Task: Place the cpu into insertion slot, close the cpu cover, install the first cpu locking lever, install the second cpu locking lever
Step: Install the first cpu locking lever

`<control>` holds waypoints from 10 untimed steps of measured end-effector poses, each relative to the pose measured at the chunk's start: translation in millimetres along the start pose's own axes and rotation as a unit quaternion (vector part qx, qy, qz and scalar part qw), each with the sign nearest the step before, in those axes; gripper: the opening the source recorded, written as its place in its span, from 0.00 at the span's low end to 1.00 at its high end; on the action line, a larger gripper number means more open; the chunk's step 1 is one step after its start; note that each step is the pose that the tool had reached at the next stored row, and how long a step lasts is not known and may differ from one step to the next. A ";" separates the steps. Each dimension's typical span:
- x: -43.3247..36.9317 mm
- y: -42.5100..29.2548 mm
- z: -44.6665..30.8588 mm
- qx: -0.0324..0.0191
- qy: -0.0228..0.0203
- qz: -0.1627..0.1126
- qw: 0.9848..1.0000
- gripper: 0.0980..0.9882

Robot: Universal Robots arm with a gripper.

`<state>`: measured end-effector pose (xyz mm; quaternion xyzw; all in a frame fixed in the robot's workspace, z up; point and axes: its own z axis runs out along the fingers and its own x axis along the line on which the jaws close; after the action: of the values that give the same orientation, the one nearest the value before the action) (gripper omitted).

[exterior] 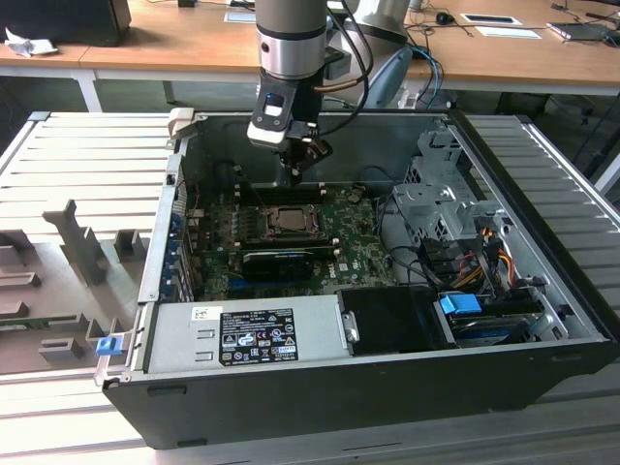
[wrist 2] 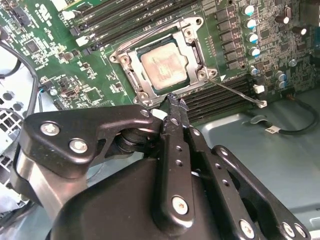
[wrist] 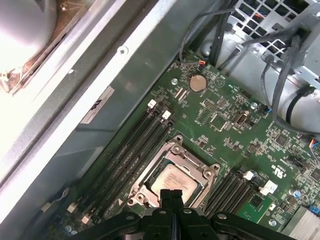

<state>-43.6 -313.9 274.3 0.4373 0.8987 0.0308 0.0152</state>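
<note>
The cpu (wrist 2: 164, 67) lies silver-grey face up in the insertion slot (exterior: 288, 221) on the green motherboard (exterior: 354, 242). The cpu cover (wrist 2: 194, 46) lies flat around it, so the chip (wrist: 173, 180) shows through the window in both wrist views. One thin wire locking lever (wrist 2: 241, 92) juts out sideways from a socket corner, away from the frame. Another thin lever (wrist 2: 145, 37) runs along the opposite edge of the frame. My gripper (wrist 2: 175, 102) hangs just above the socket's edge, fingers pressed together and holding nothing. In the exterior view the gripper (exterior: 295, 176) is right over the socket.
Memory slots (wrist: 132, 147) flank the socket on both sides. A long black card (exterior: 276, 260) sits nearer the front of the case, then the power supply (exterior: 242, 334). A drive cage (exterior: 438, 194) and cable bundles (exterior: 484, 254) fill the exterior view's right. The case wall (wrist: 100, 100) rises close behind.
</note>
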 end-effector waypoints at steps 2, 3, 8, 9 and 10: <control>0.0 0.0 0.0 0.000 0.000 -0.006 1.000 0.01; 0.0 0.0 0.0 0.000 0.001 -0.012 1.000 0.01; 0.0 0.0 0.0 0.000 0.002 -0.033 0.999 0.01; 0.0 0.0 0.0 0.000 0.003 -0.037 0.999 0.01; 0.0 0.0 0.0 0.000 0.003 -0.039 0.999 0.01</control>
<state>-43.6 -313.9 274.3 0.4015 0.9152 0.0314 0.0140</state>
